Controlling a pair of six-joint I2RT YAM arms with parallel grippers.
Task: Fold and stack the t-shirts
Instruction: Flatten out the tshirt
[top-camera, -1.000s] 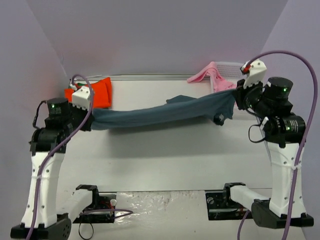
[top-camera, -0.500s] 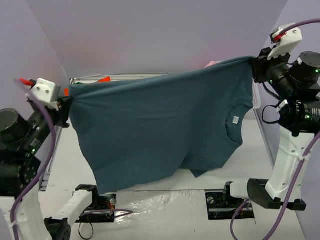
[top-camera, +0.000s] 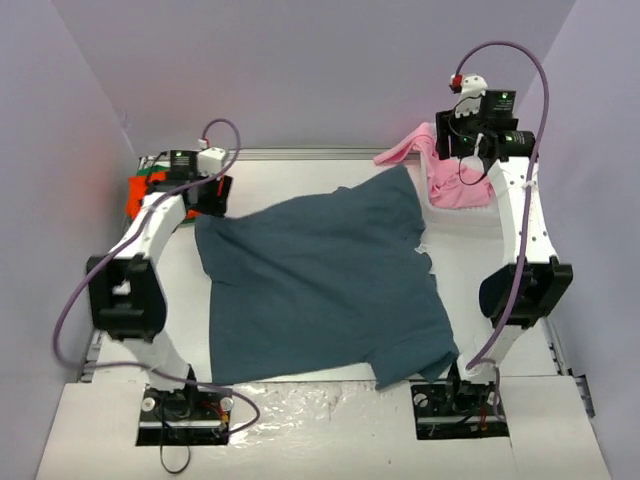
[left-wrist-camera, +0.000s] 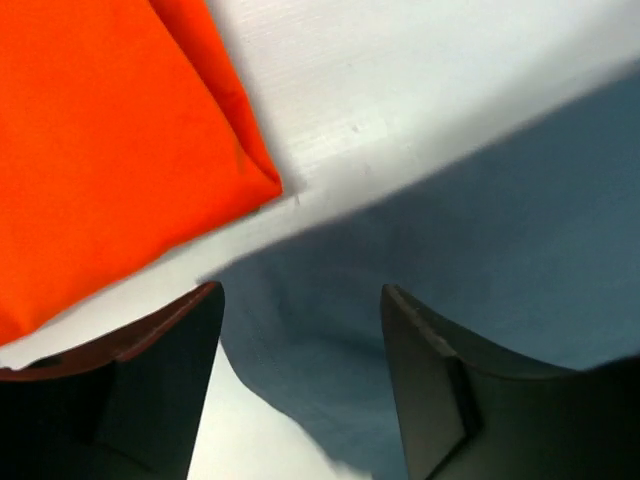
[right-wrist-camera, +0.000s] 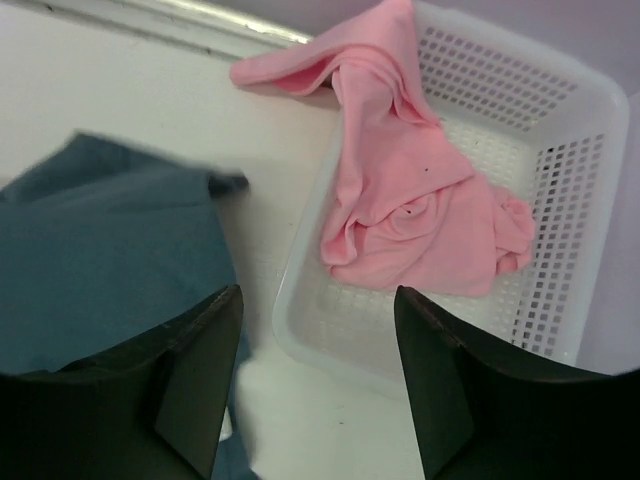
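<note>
The white table (top-camera: 300, 185) carries the slate-blue t-shirt (top-camera: 320, 285), spread flat across its middle. Both arms reach far forward. The left gripper (left-wrist-camera: 300, 300) hangs over the shirt's far-left corner, the right gripper (right-wrist-camera: 317, 300) over the basket, each with jaws apart and holding nothing. The pink t-shirt (right-wrist-camera: 400, 210) lies crumpled in the basket (right-wrist-camera: 560, 200). The orange-red t-shirt (left-wrist-camera: 110, 140) lies folded at the far left.

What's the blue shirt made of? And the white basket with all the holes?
The blue shirt looks like soft, matte cloth, maybe cotton: it lies limp and wrinkled on the table. The basket looks like smooth, stiff white plastic: its walls keep their shape and have neat rows of little square holes.
</note>
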